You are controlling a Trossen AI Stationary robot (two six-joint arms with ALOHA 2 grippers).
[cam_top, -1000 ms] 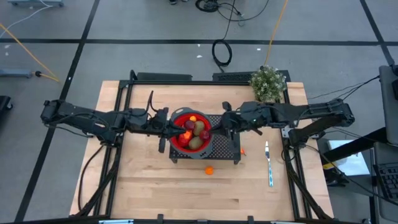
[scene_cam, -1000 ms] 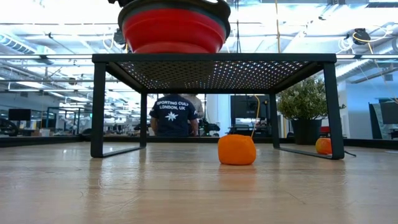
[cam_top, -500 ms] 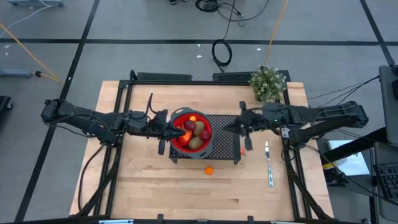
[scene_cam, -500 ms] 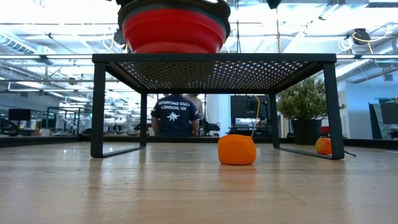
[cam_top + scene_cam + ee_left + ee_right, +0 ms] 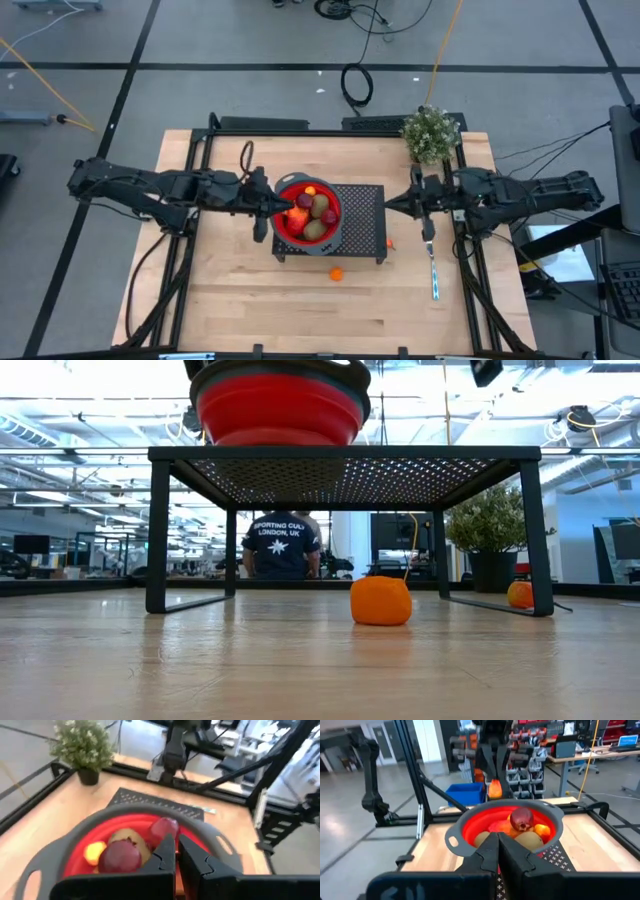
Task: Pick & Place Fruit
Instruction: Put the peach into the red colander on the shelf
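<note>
Right claw pinched empty, left claw pinched on a small orange-red fruit: right gripper (image 5: 420, 203) should spread wide, drop squarely over the near orange ball (image 5: 336, 273), left gripper (image 5: 268, 204) parked at bowl (image 5: 285, 227).

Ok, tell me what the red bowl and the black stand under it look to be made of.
The red bowl with grey rim and handles looks like soft matte silicone, probably collapsible: stepped ridges ring its side in the low view. The black perforated stand looks like painted metal: thin straight legs and a flat top punched with rows of small holes.

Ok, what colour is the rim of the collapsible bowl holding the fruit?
Grey rim on a red collapsible bowl; clearest in the right wrist view.
</note>
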